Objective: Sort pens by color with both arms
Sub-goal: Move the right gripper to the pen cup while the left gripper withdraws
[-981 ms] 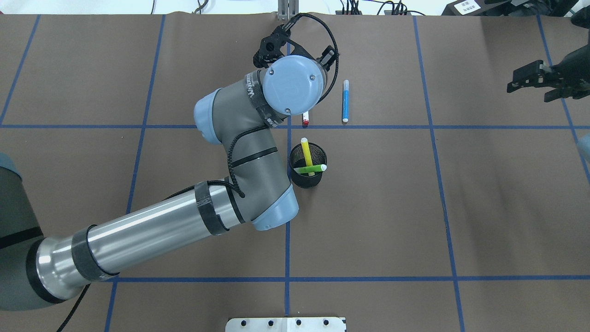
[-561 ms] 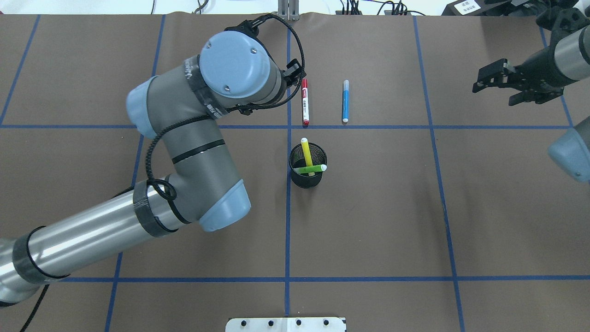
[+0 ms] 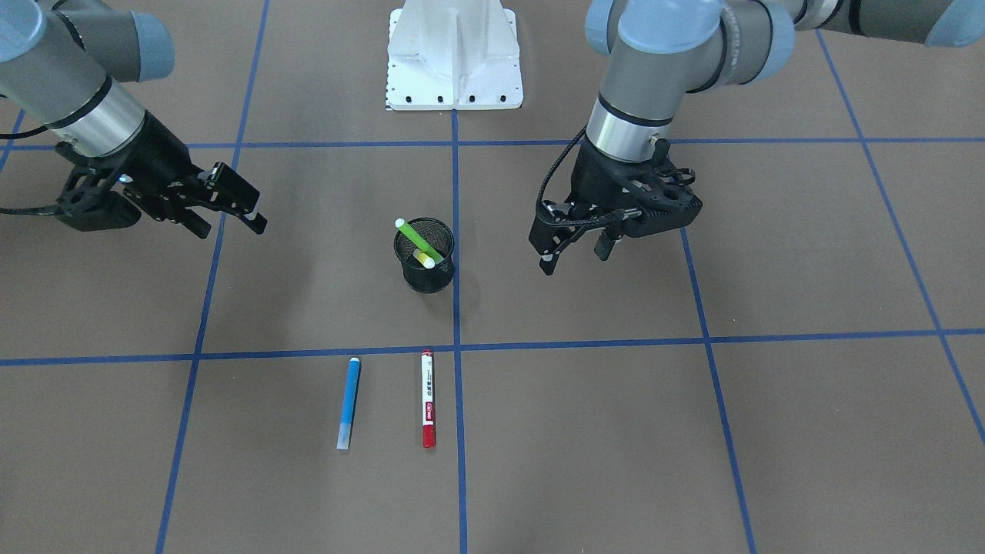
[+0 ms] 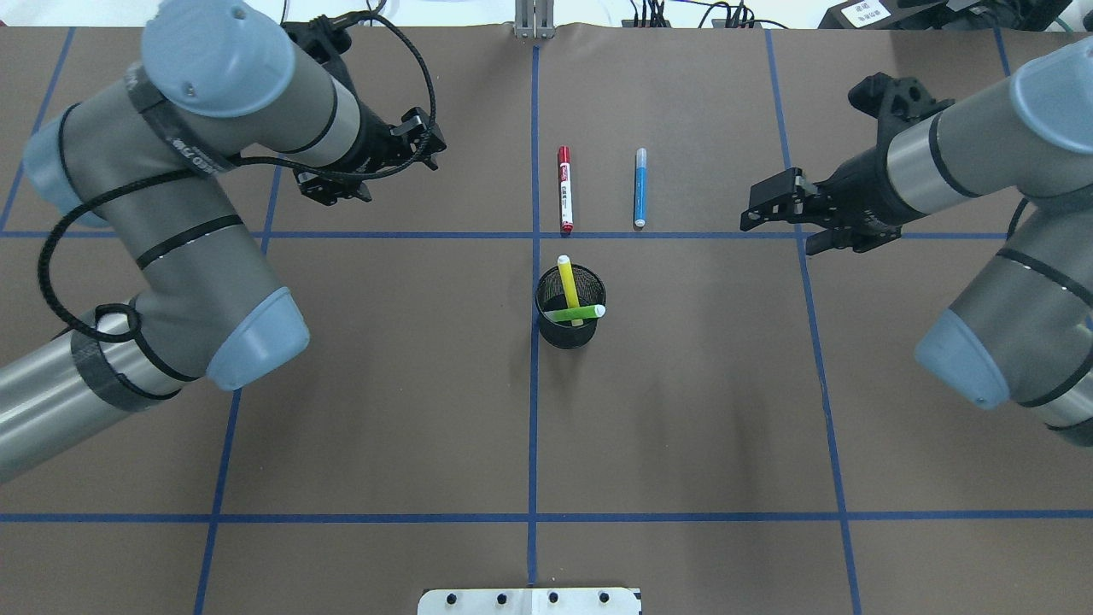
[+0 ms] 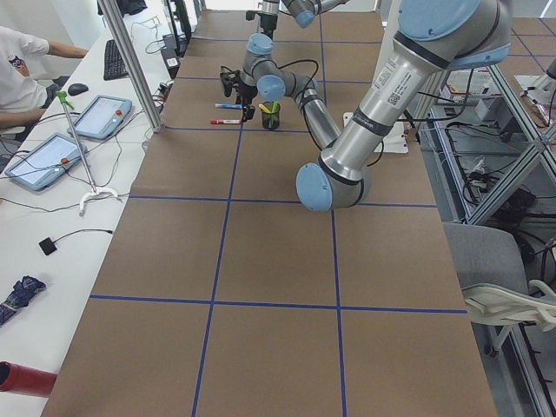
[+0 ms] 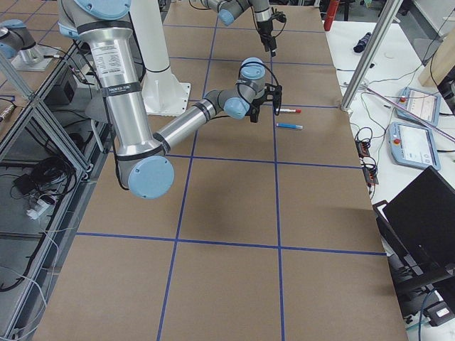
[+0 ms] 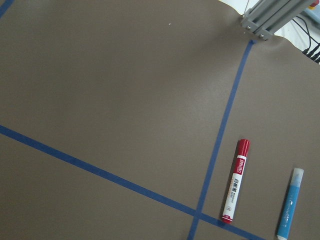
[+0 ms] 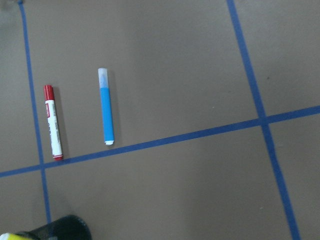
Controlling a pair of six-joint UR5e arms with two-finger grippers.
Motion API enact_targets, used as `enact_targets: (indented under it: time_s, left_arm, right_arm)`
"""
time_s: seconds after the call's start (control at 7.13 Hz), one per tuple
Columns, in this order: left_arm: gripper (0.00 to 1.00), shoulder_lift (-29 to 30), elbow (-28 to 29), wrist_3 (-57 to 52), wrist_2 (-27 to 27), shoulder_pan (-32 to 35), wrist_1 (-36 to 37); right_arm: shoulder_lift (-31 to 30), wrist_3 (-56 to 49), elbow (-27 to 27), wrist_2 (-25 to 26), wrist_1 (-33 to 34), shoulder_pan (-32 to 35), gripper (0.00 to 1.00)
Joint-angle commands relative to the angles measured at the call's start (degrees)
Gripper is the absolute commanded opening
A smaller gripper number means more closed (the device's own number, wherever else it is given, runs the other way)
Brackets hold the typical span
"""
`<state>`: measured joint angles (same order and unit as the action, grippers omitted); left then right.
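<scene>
On the brown papered bench (image 4: 683, 410), the red-ended white marker (image 4: 564, 190) and slim blue marker (image 4: 640, 188) are laid beyond the black mesh cup (image 4: 570, 329), apparently sorted out. The left pincer (image 3: 573, 258) and right pincer (image 3: 235, 228) are spread, empty.

Two pens (image 4: 568, 282) in cup (image 4: 559, 338), two beyond.

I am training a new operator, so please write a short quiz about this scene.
1. Which pens stand in the black mesh cup? A. blue and white; B. the green pen and the yellow pen; C. none.
2. True or false: the left gripper and the right gripper are open and empty.
3. How many pens lie on the table?
Key: 1 B; 2 true; 3 two, the blue pen and the white pen with red ends.
</scene>
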<state>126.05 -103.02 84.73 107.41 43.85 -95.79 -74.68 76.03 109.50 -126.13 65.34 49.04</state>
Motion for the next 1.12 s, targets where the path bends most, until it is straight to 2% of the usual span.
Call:
enact_targets:
  time_s: [0.0,0.14,0.28,0.56,0.7,0.84,0.98]
  left_arm:
    - [0.89,-3.09,-1.31,-3.68,0.52,2.46,-0.02]
    - [0.9,-5.36,-1.57,-6.92,1.82,3.52,-0.1]
    - [0.9,-7.38,-1.66,-9.56,5.32,5.96,-0.63]
    - [0.9,-11.59,-1.66,-18.58,14.89,11.76,-0.72]
    - [0.9,-12.84,-1.66,-20.38,16.5,12.75,-0.72]
    - [0.9,-12.94,-1.66,-20.4,16.43,12.76,-0.81]
    - [0.9,-12.94,-1.75,-20.4,16.43,12.76,-0.81]
  right_arm:
    - [3.99,11.7,-0.34,6.01,-0.91,-8.12,0.98]
    - [6.1,16.47,-1.3,10.25,-1.17,-12.08,0.98]
    - [7.95,22.35,-2.88,10.64,-1.35,-13.6,0.98]
    - [8.85,24.87,-3.24,14.58,-1.35,-16.16,0.96]
    - [9.28,25.83,-3.5,17.38,-1.35,-17.3,0.94]
    - [9.81,28.01,-3.59,17.76,-1.35,-17.4,0.86]
    - [10.51,28.56,-4.99,18.45,-1.35,-17.4,0.85]
